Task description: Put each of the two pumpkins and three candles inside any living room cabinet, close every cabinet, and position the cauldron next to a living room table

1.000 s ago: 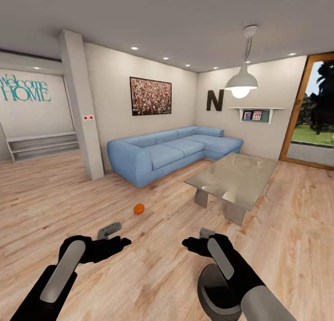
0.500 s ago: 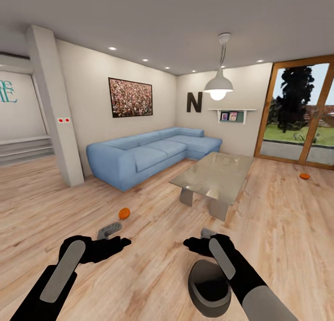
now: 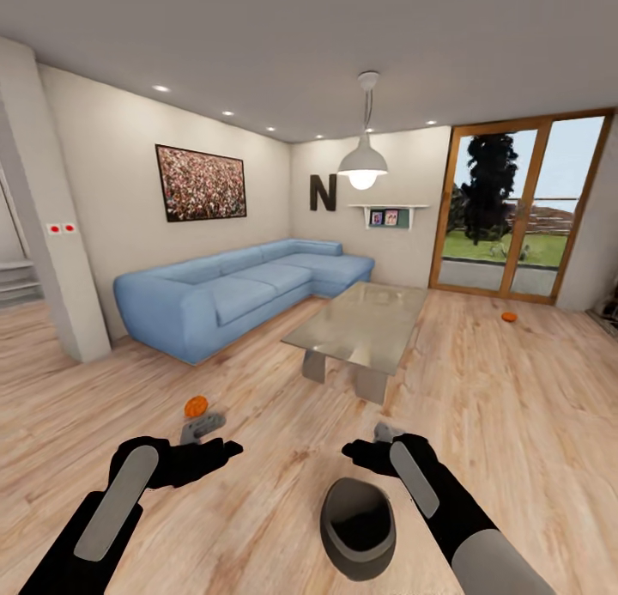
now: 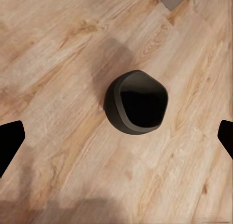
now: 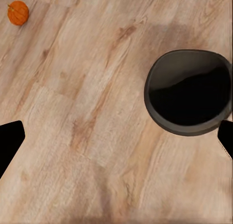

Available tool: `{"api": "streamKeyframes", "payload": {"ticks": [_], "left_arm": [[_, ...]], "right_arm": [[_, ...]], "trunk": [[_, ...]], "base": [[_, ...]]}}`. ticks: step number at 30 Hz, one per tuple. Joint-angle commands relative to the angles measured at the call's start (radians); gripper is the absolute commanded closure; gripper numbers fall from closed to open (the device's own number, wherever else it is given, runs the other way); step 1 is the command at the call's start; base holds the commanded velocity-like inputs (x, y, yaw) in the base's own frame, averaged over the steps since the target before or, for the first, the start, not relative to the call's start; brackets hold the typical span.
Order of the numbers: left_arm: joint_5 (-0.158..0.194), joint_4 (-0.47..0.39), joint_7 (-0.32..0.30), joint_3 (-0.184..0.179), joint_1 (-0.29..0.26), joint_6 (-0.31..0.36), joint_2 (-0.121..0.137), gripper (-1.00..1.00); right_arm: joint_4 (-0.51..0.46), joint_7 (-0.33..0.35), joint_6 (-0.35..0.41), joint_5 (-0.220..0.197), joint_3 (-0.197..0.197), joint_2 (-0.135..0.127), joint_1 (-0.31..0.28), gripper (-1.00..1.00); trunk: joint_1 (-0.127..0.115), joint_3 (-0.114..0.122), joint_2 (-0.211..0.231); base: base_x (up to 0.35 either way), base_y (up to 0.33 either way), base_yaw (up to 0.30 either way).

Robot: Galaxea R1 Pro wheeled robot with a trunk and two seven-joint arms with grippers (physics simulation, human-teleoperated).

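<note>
Now, by size:

Room: view swung rightward against a second ago; pillar (image 3: 39, 234) slid toward the left edge, glass door (image 3: 506, 226) fully in frame. Camera turn, not movement of things.
Sofa (image 3: 232, 290): blue, along the far wall, left of the table.
Table (image 3: 365, 320): grey glossy top, mid-room, well apart from the cauldron.
Cauldron (image 3: 357, 525): dark, open-mouthed, upright on the floor just below the right arm; not yet beside the table.
Left gripper (image 3: 202, 426): spread wide, empty, cauldron in its view.
Right gripper (image 3: 384, 429): spread wide, empty, near the cauldron.
Near pumpkin (image 3: 196, 405): on the floor just beyond the left gripper.
Far pumpkin (image 3: 509, 317): newly revealed by the turn, on the floor near the door.
Meaning: both pumpkins located; neither stowed, cabinet and candles yet to be found.
</note>
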Motion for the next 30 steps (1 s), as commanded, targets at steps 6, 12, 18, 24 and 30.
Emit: {"api": "streamKeyframes", "payload": {"ticks": [6,12,18,24,30], "left_arm": [[0.010,-0.001,0.009,-0.001,0.000,0.000,0.001,-1.00],[0.010,-0.001,0.009,-0.001,0.000,0.000,0.001,-1.00],[0.010,-0.001,0.009,-0.001,-0.001,0.000,0.001,-1.00],[0.010,-0.001,0.009,0.001,-0.001,0.001,0.001,-1.00],[0.010,-0.001,0.011,-0.002,-0.001,0.000,0.001,-1.00]], "right_arm": [[-0.001,-0.005,0.001,-0.011,0.002,-0.009,-0.001,-1.00],[-0.001,0.015,0.002,-0.011,0.002,-0.025,-0.001,-1.00],[-0.001,0.022,0.003,-0.011,0.002,-0.037,-0.001,-1.00],[-0.001,0.022,0.003,-0.011,0.002,-0.037,-0.001,-1.00],[-0.001,0.023,0.003,-0.012,0.002,-0.040,-0.001,-1.00]], "trunk": [[0.000,0.003,-0.001],[0.000,0.007,-0.001],[0.000,0.012,-0.001],[0.000,0.016,-0.001],[0.000,0.020,-0.001]], "base": [[0.000,0.000,-0.274],[0.000,0.000,-0.274],[0.000,0.000,-0.274],[0.000,0.000,-0.274],[0.069,0.032,-0.274]]}}
